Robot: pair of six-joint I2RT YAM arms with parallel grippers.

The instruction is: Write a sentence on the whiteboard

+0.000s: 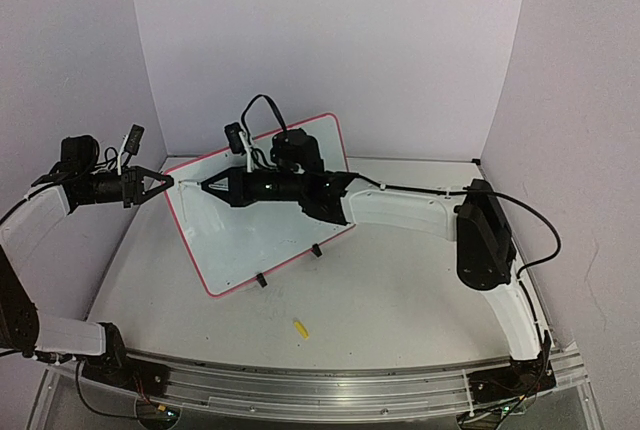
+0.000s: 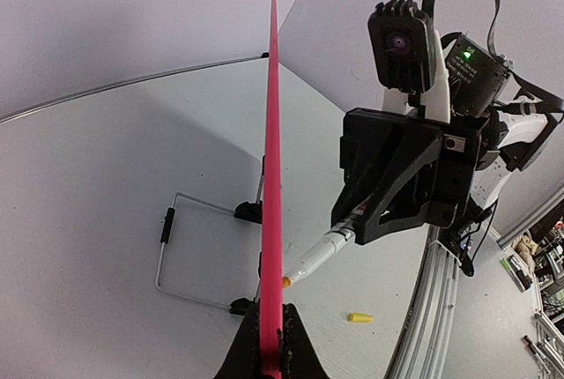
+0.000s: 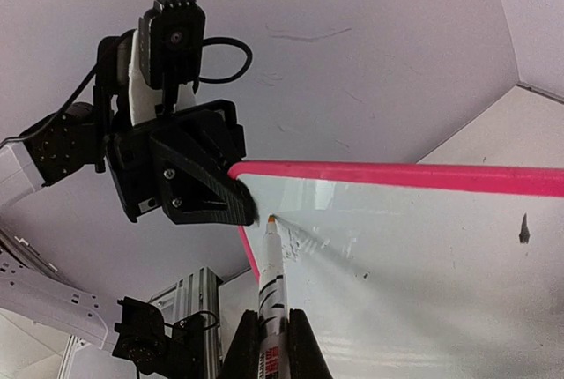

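Observation:
The whiteboard point(image 1: 240, 235) stands tilted on two black clip feet, white with a pink-red border. My left gripper point(image 1: 172, 183) is shut on its upper left corner; the left wrist view shows the pink edge point(image 2: 272, 176) running edge-on out of the jaws. My right gripper point(image 1: 205, 186) is shut on a white marker point(image 3: 271, 282) with an orange tip. The tip touches the board face point(image 3: 397, 264) near that held corner, also seen in the left wrist view point(image 2: 319, 256). My left gripper's fingers point(image 3: 198, 187) show beside the corner in the right wrist view.
A small yellow marker cap point(image 1: 300, 328) lies on the table in front of the board; it also shows in the left wrist view point(image 2: 359, 317). A wire stand point(image 2: 167, 251) props the board from behind. Lilac walls close in the back and sides.

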